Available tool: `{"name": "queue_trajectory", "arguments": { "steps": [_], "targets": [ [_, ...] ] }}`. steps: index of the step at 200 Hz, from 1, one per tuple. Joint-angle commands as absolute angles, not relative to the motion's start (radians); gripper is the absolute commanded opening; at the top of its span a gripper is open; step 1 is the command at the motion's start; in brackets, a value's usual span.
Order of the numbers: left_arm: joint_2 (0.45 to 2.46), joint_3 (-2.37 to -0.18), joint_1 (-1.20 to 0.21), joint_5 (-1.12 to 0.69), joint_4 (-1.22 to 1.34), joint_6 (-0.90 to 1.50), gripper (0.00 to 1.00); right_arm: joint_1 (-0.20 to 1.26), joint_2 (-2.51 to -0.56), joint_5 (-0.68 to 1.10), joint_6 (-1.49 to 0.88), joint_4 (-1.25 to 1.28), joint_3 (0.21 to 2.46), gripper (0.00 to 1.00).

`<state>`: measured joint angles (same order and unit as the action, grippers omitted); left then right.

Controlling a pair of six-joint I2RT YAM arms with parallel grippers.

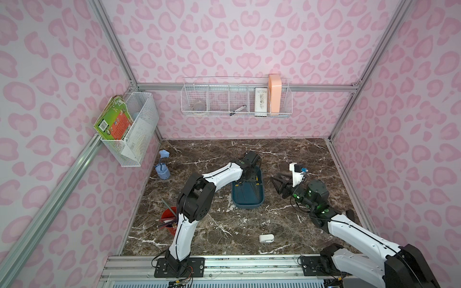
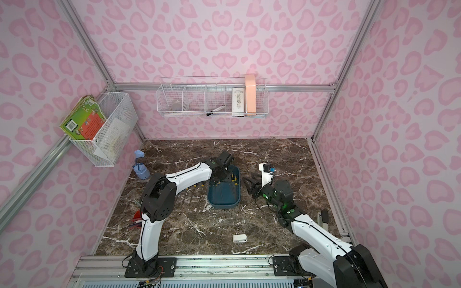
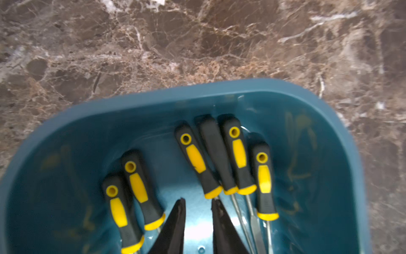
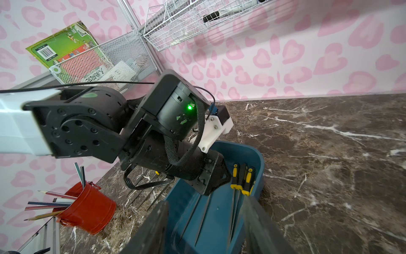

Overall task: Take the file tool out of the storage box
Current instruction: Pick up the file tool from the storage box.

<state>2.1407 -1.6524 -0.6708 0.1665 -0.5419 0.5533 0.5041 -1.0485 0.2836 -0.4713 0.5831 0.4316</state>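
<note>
The teal-blue storage box (image 1: pixel 247 197) (image 2: pixel 224 197) lies mid-table. Several file tools (image 3: pixel 195 158) with black-and-yellow handles rest at its far end, shafts pointing toward the near end (image 4: pixel 241 176). My left gripper (image 3: pixel 197 199) (image 1: pixel 249 174) reaches down into the box just in front of the handles. Its jaws stand a narrow gap apart over the bare box floor (image 3: pixel 197 233), with nothing between them. One fingertip (image 3: pixel 216 204) sits against the yellow collar of a middle file. My right gripper (image 1: pixel 278 185) (image 4: pixel 206 202) hovers right of the box, open and holding nothing.
More files (image 2: pixel 197 186) (image 4: pixel 149 189) lie on the marble left of the box. A red cup of pencils (image 1: pixel 169 219) stands at front left, a blue holder (image 1: pixel 162 170) at back left, a small white object (image 1: pixel 266 238) near the front. White wire baskets (image 1: pixel 134 127) (image 1: pixel 235 99) hang on the walls.
</note>
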Motion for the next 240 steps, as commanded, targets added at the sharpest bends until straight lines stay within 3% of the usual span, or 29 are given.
{"name": "queue_trajectory", "arguments": {
  "steps": [1,89,240],
  "targets": [
    [2.154,-1.667,-0.657,0.172,-0.560,0.562,0.24,0.505,-1.052,0.291,-0.471,0.617,0.430,0.55],
    [2.147,-1.621,-0.644,0.141,-0.469,0.561,0.23,0.503,-1.068,0.291,-0.466,0.625,0.431,0.55],
    [2.255,-1.725,-0.641,0.121,-0.565,0.549,0.30,0.502,-1.121,0.322,-0.462,0.624,0.453,0.55]
  ]
}}
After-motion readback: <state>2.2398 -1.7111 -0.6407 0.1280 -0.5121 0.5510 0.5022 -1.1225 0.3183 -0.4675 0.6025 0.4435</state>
